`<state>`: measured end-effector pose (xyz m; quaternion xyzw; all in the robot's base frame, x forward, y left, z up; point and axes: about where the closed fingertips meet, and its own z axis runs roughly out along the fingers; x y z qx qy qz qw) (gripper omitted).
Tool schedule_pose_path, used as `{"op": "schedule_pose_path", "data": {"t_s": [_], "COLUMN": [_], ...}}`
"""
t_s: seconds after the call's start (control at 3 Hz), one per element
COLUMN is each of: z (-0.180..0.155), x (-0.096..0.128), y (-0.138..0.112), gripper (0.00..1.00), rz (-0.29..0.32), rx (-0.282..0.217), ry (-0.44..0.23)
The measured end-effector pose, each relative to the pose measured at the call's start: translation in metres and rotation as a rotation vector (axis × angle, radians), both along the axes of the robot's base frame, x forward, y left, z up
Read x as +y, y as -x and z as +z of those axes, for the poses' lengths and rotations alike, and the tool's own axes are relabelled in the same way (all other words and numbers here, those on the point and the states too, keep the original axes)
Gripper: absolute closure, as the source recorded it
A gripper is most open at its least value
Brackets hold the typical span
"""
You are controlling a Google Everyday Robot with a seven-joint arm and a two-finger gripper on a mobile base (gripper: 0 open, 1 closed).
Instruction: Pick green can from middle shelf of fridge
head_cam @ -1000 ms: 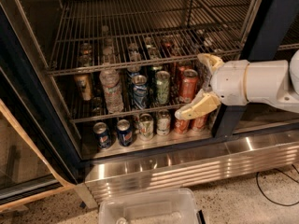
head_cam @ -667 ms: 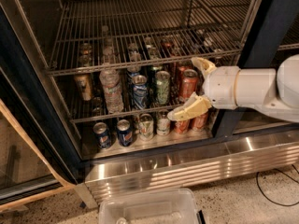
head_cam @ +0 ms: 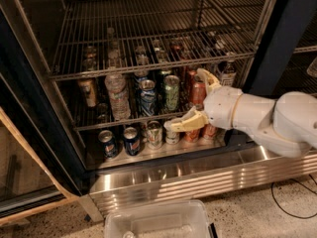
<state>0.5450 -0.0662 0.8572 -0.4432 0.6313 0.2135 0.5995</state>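
The green can (head_cam: pixel 171 92) stands upright on the middle shelf (head_cam: pixel 94 125) of the fridge (head_cam: pixel 292 29), between a blue-and-silver can (head_cam: pixel 147 97) and a red can (head_cam: pixel 198 90). My gripper (head_cam: pixel 196 101) is open just right of the green can. Its upper finger (head_cam: pixel 208 78) is above the red can and its lower finger (head_cam: pixel 190 122) is below it, near the shelf's front edge. The fingers do not touch the green can. The white arm reaches in from the right.
A water bottle (head_cam: pixel 118 95) and a tan can (head_cam: pixel 88 90) stand further left on the middle shelf. The upper wire rack (head_cam: pixel 148 66) is empty. Several cans line the floor level (head_cam: pixel 131 140). A ribbed steel base panel (head_cam: pixel 198 175) and a clear plastic bin (head_cam: pixel 158 222) lie below.
My gripper has moved slightly down and left, and is still beside the red cans. The cans have not moved.
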Motion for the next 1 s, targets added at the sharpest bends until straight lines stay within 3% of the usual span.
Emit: {"op": "schedule_pose_path", "data": {"t_s": [0.33, 1.0], "z": [-0.007, -0.023], "x": [0.008, 0.017], "y": [-0.003, -0.011], "gripper": [0.00, 0.00], "rz": [-0.043, -0.112], "rx": [-0.036, -0.054], "ry": [-0.065, -0.146]}}
